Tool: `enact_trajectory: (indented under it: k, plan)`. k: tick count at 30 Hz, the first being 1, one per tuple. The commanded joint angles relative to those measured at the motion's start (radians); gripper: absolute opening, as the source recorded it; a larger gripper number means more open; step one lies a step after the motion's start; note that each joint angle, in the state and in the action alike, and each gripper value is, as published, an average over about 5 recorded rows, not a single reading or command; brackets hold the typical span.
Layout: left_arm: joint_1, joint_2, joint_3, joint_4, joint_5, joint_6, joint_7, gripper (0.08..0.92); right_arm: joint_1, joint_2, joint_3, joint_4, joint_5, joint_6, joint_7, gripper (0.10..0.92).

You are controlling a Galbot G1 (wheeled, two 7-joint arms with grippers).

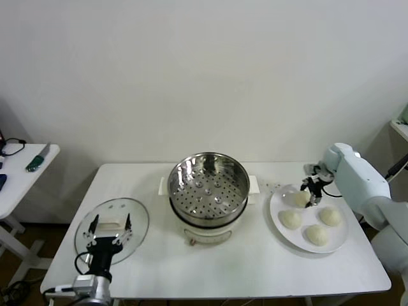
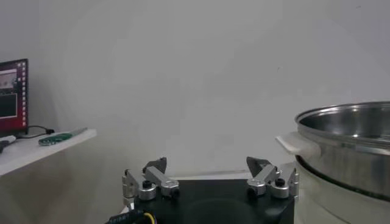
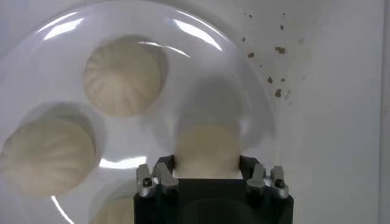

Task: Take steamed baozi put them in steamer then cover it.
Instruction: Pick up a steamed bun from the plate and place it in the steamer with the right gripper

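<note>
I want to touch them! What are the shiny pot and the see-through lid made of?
The steamer looks like polished steel: it mirrors the light, and its floor is punched with holes. Its base looks like white plastic. The cover seems to be clear glass, since the table shows through it, with a white handle, likely plastic.
</note>
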Motion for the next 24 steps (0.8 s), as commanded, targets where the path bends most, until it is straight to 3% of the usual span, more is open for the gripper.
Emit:
enact_trajectory:
  k: [1, 6, 11, 24]
  plan:
    - [0.012, -0.002, -0.002, -0.013, -0.011, 0.0, 0.001, 0.823, 0.084, -0.06, -0.152, 0.135, 0.121, 0.005, -0.019, 0.687]
    - [0.025, -0.002, -0.001, -0.02, -0.013, -0.001, 0.005, 0.823, 0.292, -0.113, -0.452, 0.334, 0.299, 0.024, -0.035, 0.687]
    - [0.038, -0.002, 0.002, -0.026, -0.013, -0.001, 0.008, 0.823, 0.514, -0.065, -0.662, 0.432, 0.428, 0.09, -0.038, 0.687]
    - [0.071, 0.005, 0.001, -0.025, -0.047, -0.006, 0.007, 0.823, 0.684, 0.195, -0.796, 0.585, 0.42, 0.277, -0.03, 0.695]
